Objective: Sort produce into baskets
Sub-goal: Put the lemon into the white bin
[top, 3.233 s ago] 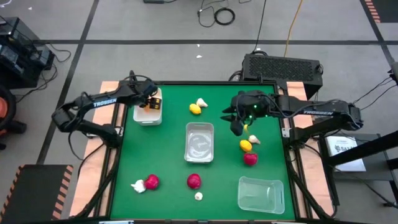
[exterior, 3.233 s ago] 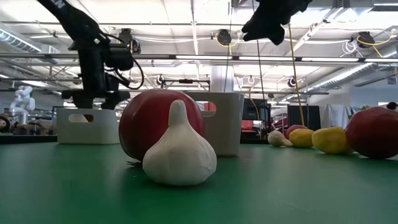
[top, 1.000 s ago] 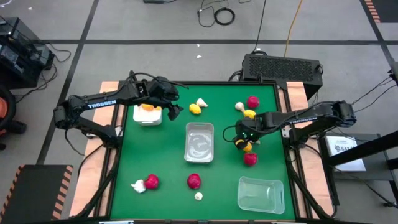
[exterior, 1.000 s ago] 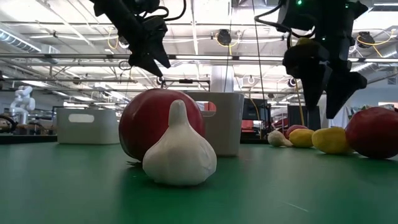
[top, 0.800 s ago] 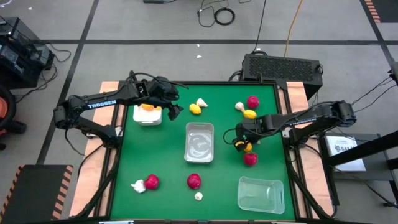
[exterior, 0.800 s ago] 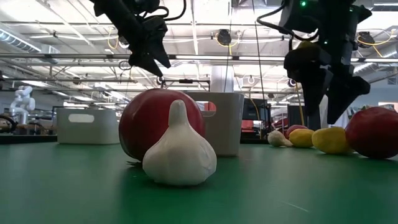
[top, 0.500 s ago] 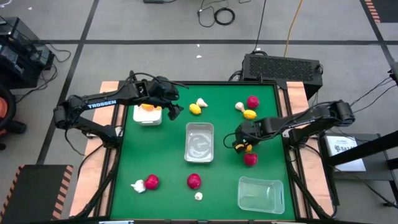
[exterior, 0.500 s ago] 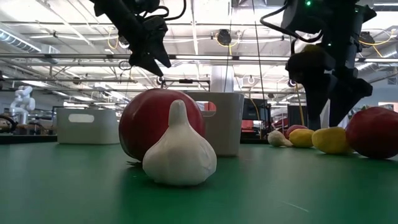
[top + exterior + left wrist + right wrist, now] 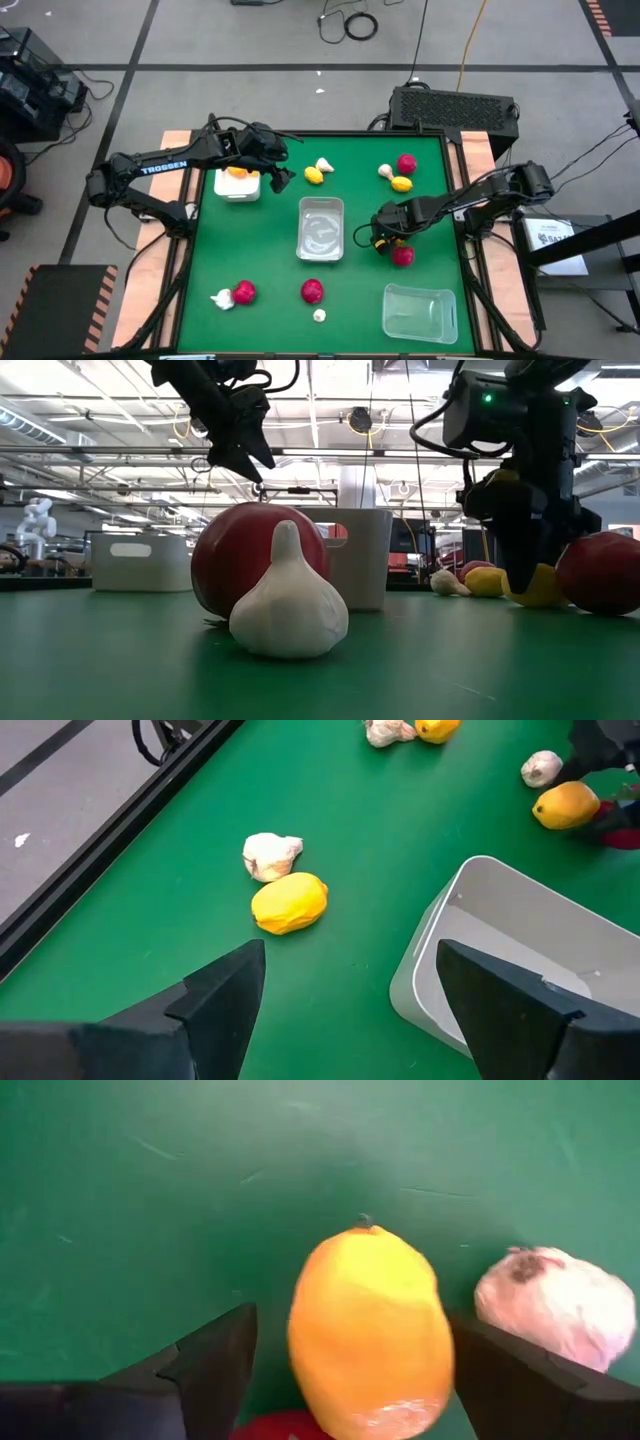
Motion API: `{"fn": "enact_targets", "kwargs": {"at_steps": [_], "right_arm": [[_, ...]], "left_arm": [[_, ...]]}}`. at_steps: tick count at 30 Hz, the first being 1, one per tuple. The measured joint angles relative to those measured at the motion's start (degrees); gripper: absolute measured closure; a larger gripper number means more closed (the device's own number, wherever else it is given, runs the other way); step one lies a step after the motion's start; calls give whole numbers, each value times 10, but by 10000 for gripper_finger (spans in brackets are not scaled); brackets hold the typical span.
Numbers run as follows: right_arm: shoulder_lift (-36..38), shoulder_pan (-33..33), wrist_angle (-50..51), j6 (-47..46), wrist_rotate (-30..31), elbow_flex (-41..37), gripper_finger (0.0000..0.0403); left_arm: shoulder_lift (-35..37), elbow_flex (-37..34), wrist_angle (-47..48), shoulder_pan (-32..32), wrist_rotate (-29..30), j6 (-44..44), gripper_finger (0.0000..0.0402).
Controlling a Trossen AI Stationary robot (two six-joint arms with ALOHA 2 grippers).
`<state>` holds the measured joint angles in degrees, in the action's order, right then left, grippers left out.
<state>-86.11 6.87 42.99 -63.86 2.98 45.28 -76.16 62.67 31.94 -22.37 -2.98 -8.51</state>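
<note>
the right gripper [image 9: 381, 240] has dropped from above the mat down onto the lemon [image 9: 370, 1335] lying just right of the clear basket [image 9: 321, 229] in the middle of the table [image 9: 270, 300], while the left arm has not moved over the last second; in judgement, the pick of this lemon is under way and none of the visible loose produce near it has been sorted yet. in the right wrist view the lemon sits squarely between the two dark fingers [image 9: 215, 1360], which stand wide apart on either side of it and do not yet press it, so the gripper is spread and holds nothing; a garlic bulb [image 9: 555, 1305] lies just beside the lemon, and a pomegranate [image 9: 402, 256] lies just right of it as seen from above, on the side away from the clear basket. the low view shows the gripper's tips down at mat level around the lemon [image 9: 535, 585]. the left gripper [image 9: 279, 178] hovers beside the white basket [image 9: 238, 184], which already holds a yellow piece, its fingers [image 9: 225, 1000] spread and empty over a second lemon [image 9: 289, 903] and garlic bulb [image 9: 268, 855] up-left of the clear basket. the next move likely calls for closing on the lemon without nudging the garlic.
</note>
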Motion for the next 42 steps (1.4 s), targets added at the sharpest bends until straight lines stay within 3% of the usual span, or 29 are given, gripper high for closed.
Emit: {"fn": "enact_targets", "kwargs": {"at_steps": [11, 21, 24, 27, 34, 42], "right_arm": [[19, -6, 1, 19, -3, 18, 239], [69, -72, -17, 147, -10, 117, 237], [88, -101, -20, 197, -54, 156, 237], [104, -126, -27, 245, -121, 191, 237], [125, -160, -84, 277, -273, 212, 236], [118, -166, -196, 235, -353, 212, 236]], "left_arm": [[16, 8, 3, -2, -21, -2, 100], [47, 11, -68, 18, -136, 1, 100], [34, 12, -157, 44, -171, 24, 100], [17, 12, -242, 81, -181, 108, 100], [-31, 12, -387, 159, -136, 321, 100], [-91, 11, -411, 173, -163, 349, 100]]}}
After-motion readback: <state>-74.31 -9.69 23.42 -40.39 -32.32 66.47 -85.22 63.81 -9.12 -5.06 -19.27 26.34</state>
